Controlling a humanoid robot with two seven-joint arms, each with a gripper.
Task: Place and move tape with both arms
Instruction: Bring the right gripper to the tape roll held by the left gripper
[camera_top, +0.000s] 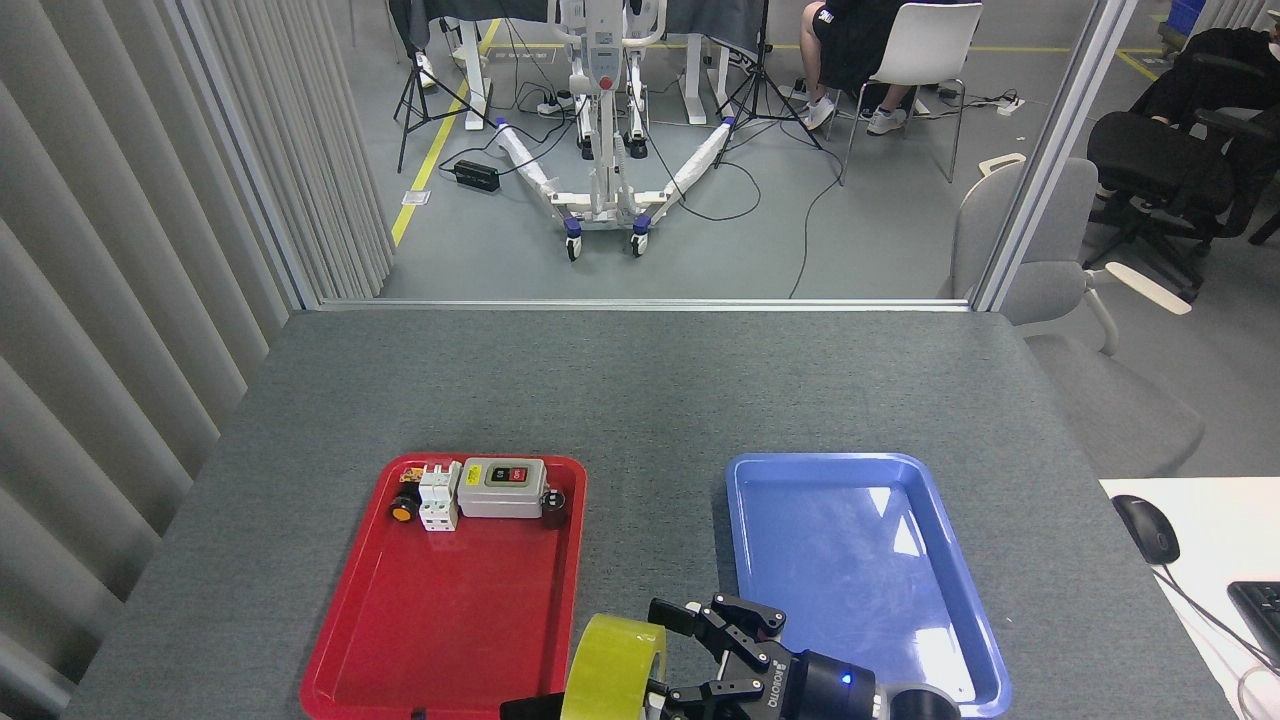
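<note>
My left pincer holds the tape on edge in the air over the near edge of the bench, in the gap between the two trays, just off the red tray's near right corner. A dark bit of my left pincer pokes up at the bottom edge against the roll's near side.

My right pincer sits just right of the roll, fingers spread wide, one reaching toward the top of the roll, others low by its core side. I can't make out actual contact. Blue light glowing on the wrist.

Red tray, left half of the bench: everything is packed along its far edge. A grey switch box with a red and a black button lies in the middle, a white breaker block touching its left side, a small yellow-capped button left of that, and a dark little cylinder at the box's right end.

Blue tray, right half: nothing but glare on its floor, my right wrist overlapping its near left corner.
</note>
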